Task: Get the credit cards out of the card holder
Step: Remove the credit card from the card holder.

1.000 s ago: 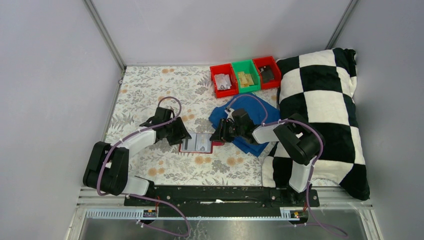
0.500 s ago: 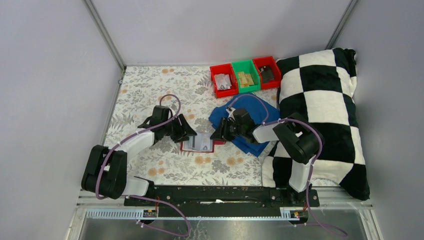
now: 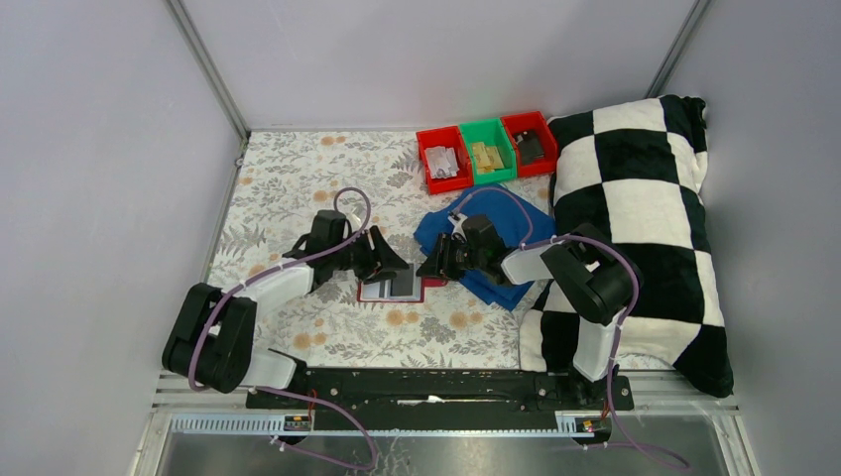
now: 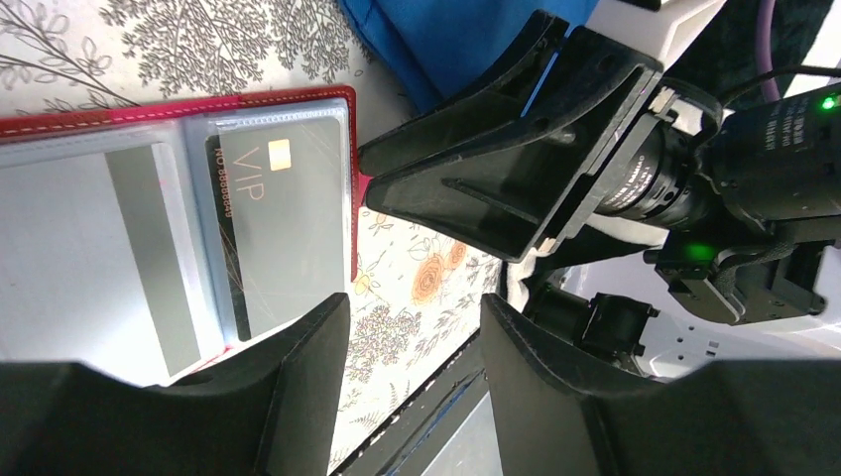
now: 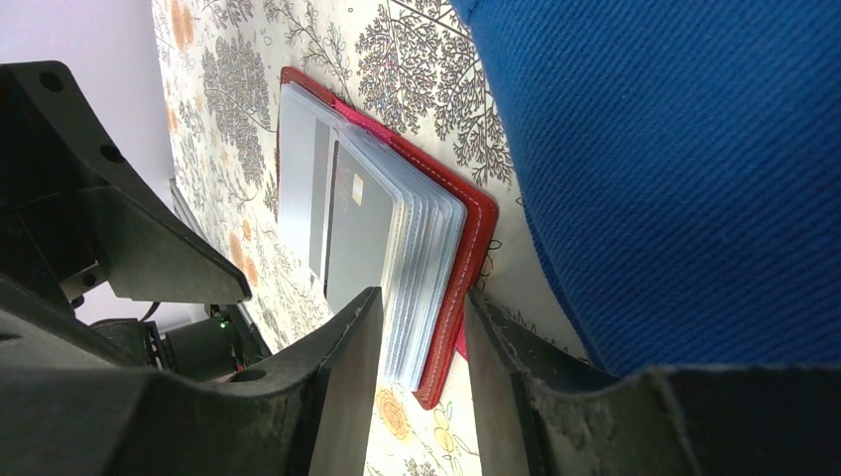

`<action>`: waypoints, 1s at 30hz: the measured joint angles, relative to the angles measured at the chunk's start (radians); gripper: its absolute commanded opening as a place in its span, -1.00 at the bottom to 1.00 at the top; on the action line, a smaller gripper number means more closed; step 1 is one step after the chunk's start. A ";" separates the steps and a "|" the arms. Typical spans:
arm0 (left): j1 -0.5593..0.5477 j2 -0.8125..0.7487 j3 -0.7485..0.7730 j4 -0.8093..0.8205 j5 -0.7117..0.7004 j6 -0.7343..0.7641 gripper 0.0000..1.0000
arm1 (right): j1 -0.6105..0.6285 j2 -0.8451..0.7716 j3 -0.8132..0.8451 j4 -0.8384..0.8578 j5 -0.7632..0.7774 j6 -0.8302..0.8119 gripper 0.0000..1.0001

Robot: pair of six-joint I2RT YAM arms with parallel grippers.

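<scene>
Red card holder (image 5: 477, 236) was pinched by right jaws; stiff, slick grey card (image 4: 288, 233) was judged best edge-gripped by spread left jaws.

Left arm (image 3: 273, 283) stretched forward and inward; left gripper (image 3: 385, 266) raised above the table, fingers (image 4: 288, 367) parted, nothing between them. Right arm (image 3: 575, 273) folded, wrist pointing left; right gripper (image 3: 433, 266) low, fingers (image 5: 337, 377) clamped across the card holder (image 5: 480, 233) edge.
</scene>
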 measured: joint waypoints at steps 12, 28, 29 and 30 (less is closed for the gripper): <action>-0.001 0.017 0.045 -0.082 -0.053 0.031 0.12 | -0.019 -0.109 -0.032 -0.125 0.061 -0.066 -0.10; 0.075 0.029 0.021 -0.127 -0.096 0.064 0.11 | 0.045 -0.092 0.018 -0.063 -0.004 0.000 -0.12; 0.076 0.032 0.018 -0.128 -0.096 0.065 0.11 | 0.051 -0.086 0.018 -0.063 -0.006 0.005 -0.11; 0.077 0.034 0.014 -0.126 -0.096 0.066 0.11 | 0.053 -0.081 0.018 -0.060 -0.010 0.008 -0.11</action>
